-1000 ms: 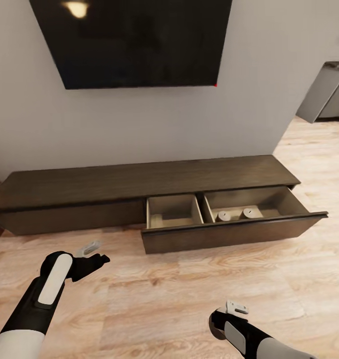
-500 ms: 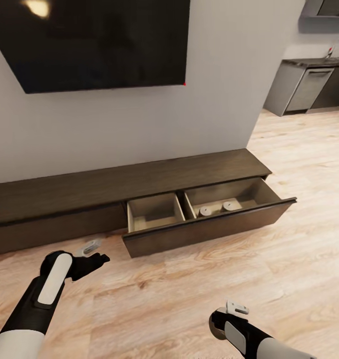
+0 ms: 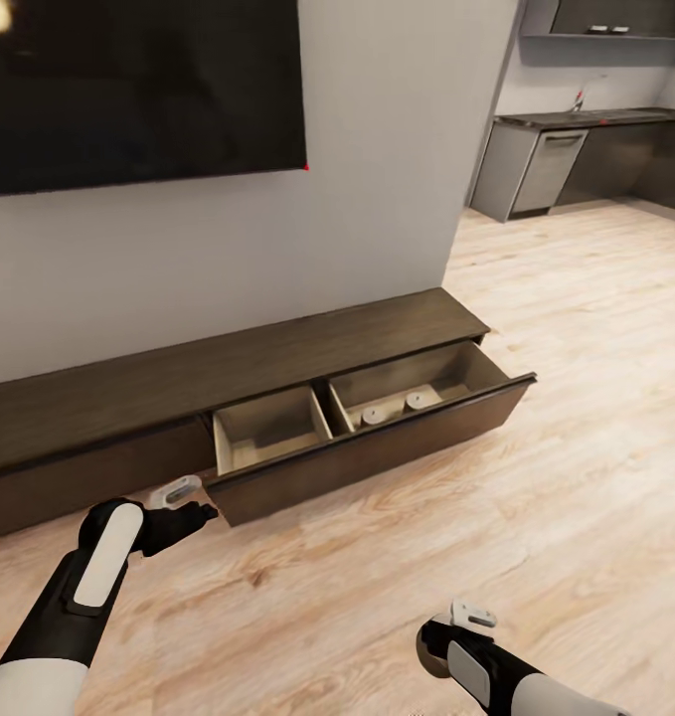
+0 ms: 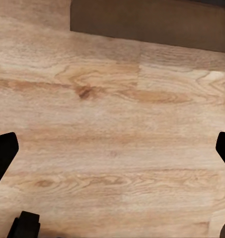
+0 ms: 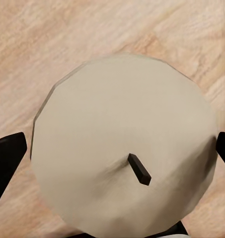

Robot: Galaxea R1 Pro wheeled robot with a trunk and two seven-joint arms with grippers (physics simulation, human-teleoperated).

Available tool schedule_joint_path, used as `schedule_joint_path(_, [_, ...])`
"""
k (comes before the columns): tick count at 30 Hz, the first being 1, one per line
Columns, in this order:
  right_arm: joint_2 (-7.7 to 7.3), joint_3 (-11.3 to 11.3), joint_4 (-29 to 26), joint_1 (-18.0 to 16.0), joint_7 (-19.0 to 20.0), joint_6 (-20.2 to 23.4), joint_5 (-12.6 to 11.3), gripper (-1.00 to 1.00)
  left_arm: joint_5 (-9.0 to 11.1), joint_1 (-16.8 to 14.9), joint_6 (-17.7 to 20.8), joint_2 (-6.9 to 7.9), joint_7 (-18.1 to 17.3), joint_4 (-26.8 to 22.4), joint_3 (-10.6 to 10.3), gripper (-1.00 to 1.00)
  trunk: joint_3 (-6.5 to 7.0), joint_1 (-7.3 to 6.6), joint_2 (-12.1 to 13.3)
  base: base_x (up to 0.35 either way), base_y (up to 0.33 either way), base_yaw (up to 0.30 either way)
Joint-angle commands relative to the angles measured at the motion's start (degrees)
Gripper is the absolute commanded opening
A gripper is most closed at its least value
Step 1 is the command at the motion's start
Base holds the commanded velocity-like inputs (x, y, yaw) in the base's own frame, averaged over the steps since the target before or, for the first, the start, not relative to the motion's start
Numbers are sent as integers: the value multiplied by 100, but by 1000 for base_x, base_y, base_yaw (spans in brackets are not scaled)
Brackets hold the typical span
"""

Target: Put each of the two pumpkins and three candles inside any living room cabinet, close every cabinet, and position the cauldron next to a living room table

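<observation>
The long dark-brown cabinet [image 3: 228,373] stands against the wall with its wide drawer [image 3: 377,452] pulled out. Two pale candles [image 3: 374,415] [image 3: 416,401] stand in the drawer's right compartment, while its left compartment [image 3: 272,433] holds nothing. My right gripper [image 3: 428,646] [image 5: 116,151], low over the floor, is shut on a third beige candle [image 5: 122,148] with a dark wick. My left gripper [image 3: 200,502] [image 4: 112,148] hangs open above the floor just before the drawer's left end, with bare floor between its fingers. The pumpkins, cauldron and table are out of view.
A big black screen [image 3: 128,89] hangs on the wall above the cabinet. Grey kitchen units [image 3: 546,169] stand far back at the right. Wood floor [image 3: 576,447] stretches open in front and to the right of the drawer.
The camera has swung to the right, so the cabinet and screen slid left in the picture and the kitchen came into view. Both arms keep their pose.
</observation>
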Motion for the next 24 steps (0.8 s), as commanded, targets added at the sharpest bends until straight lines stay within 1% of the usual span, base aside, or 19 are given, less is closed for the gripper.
schedule_joint_path(1, [-2,35,-11,-4,-44,31,-10,-100,62,-2,14,2,54,-7,3,100,-4,0,-2,0,0,-277])
schedule_joint_path(24, [6,35,104,-4,-36,22,-10,-100,38,-2,14,2,63,-7,4,100,-4,0,-2,0,0,-277])
